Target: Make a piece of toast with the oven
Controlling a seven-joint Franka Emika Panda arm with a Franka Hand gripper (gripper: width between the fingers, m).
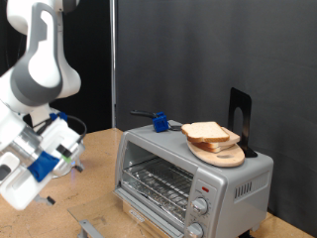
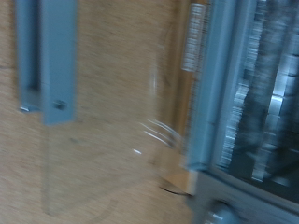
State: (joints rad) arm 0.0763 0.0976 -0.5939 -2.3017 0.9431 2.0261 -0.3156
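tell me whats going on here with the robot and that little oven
The arm's gripper hangs at the exterior view's left, beside the oven and apart from it, with nothing seen in its fingers. The bread slices lie stacked on a round board on top of the oven. Its rack looks bare, so no toast is in yet.

My wrist view is badly blurred. I can make out the oven door's handle, a flat bar with a dark slot and small screws, over the tan table (image 2: 112,121). The oven (image 2: 245,103) shows its silver front frame, with the wire rack dimly visible through the open front, and a round knob (image 2: 222,213) at the corner.
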